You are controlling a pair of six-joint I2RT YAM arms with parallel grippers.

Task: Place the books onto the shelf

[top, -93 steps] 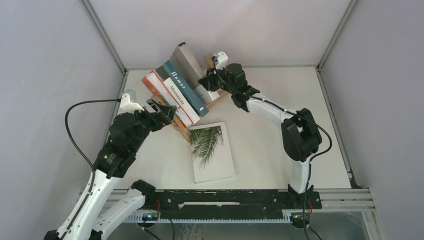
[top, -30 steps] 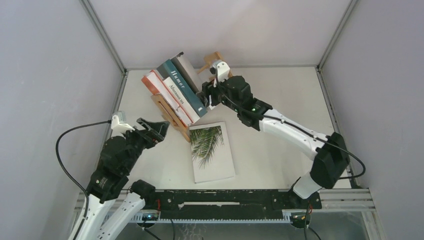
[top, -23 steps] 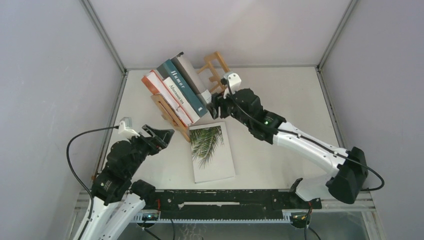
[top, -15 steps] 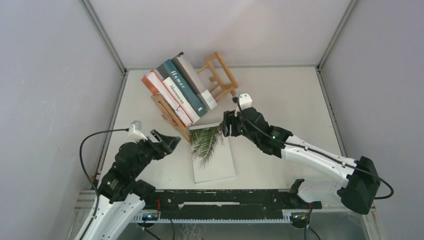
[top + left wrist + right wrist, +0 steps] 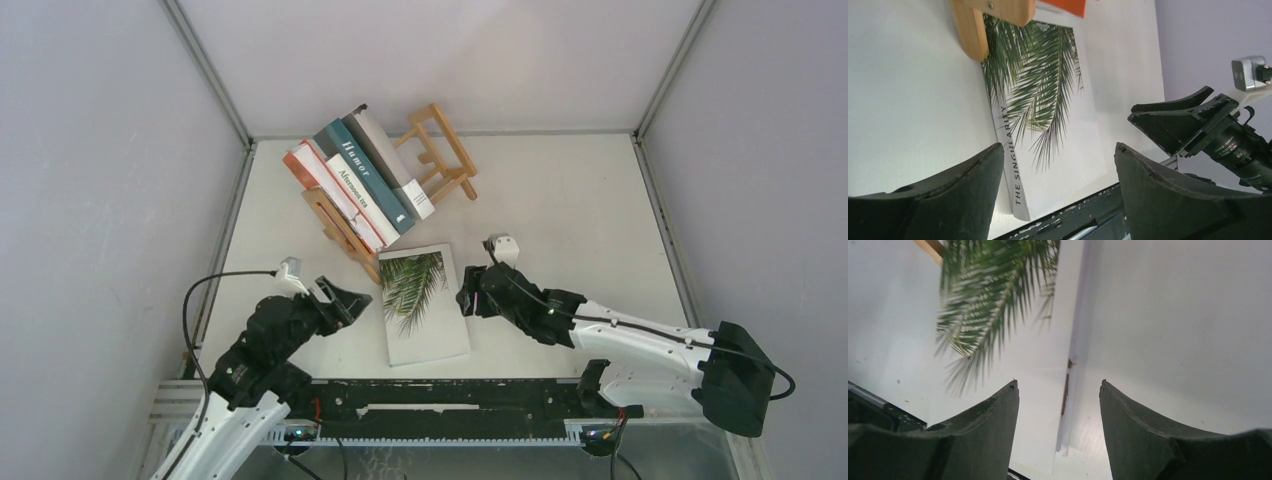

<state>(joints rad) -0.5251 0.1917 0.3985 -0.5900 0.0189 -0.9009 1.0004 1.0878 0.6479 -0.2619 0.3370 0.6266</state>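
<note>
The left end effector (image 5: pixel 352 300), fingers spread apart and gripping nothing, hung over the table (image 5: pixel 560 200) at the 9 o'clock side of the palm-leaf book (image 5: pixel 425 315). Through the left wrist camera, the left end effector (image 5: pixel 1058 150) framed that book's cover (image 5: pixel 1048 115), its green frond and the lettering "THE SINGULARITY" along one edge showing between the two dark fingers (image 5: pixel 948 190).

The right end effector (image 5: pixel 466 298) sat at the book's 3 o'clock side, jaws likewise parted and empty. From the right wrist camera, the right end effector (image 5: pixel 1059 385) straddled the book's long edge, one finger over the cover (image 5: pixel 998 305) and the other over bare table. Neither pad touched the book.

The book lay flat, face up, near the table's front edge between the two arms. At its 11 o'clock corner, just beside it, stood one foot of the shelf (image 5: pixel 443 160), set diagonally toward the back wall. Four books leaned in the shelf: the orange-red book (image 5: pixel 300 165) at the 9 o'clock end, then the white book (image 5: pixel 352 195), the teal "Humor" book (image 5: pixel 365 175) and the grey-white book (image 5: pixel 385 145), a gap parting the last from the end frame at 3 o'clock.
</note>
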